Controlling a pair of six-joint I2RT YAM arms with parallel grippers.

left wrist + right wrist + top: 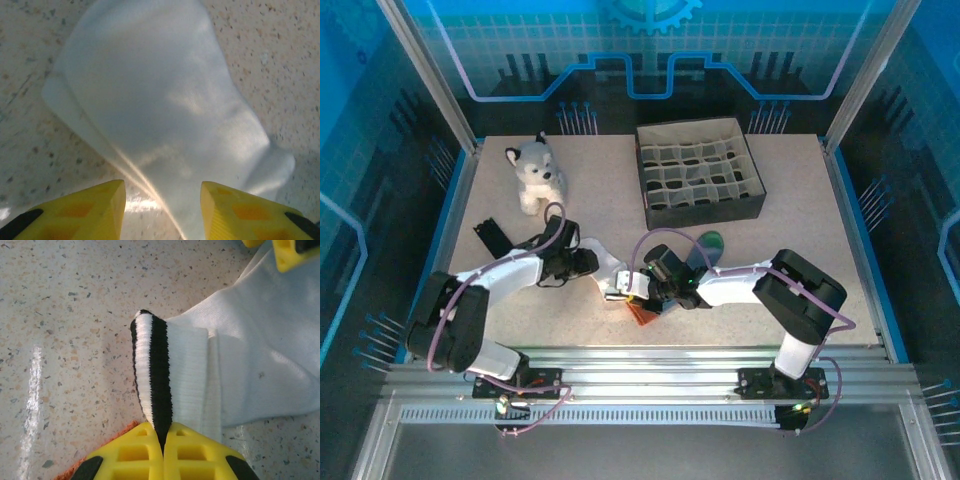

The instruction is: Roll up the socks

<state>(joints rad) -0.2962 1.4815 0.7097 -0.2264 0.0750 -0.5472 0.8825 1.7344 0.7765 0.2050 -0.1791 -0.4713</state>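
**White sock spans the gap between our two claws**

The white sock (610,276) lies on the worktop (800,200) near the front middle, and its long axis runs from far-left to near-right. The striped cuff (152,375) is the near-right end. Our right claw (164,432) is clamped tight on it, with the cuff pinched on edge between the jaws. The other end lies under our left claw (162,200), whose jaws stand partly apart astride the fabric and grip nothing we can see. We judge that any roll must travel along that axis. The grey-blue sock (711,241) lies just beyond, under the right arm.
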